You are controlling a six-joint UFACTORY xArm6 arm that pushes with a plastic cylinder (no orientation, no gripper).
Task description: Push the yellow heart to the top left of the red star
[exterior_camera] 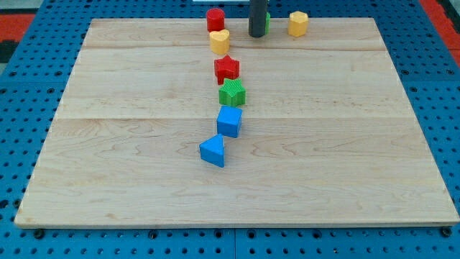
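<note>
Tip right of yellow heart, no fingers here; risks nudging red star or red cylinder off-line.

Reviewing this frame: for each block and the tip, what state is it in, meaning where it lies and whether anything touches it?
my tip: at the view's top, right of the yellow heart, apart from it.
yellow heart: just above the red star.
red star: close above the green star.
red cylinder: by the top edge.
green star: above the blue cube.
blue cube: flat.
blue triangle: lowest.
yellow hexagon: alone.
green block: mostly hidden behind the rod.
</note>
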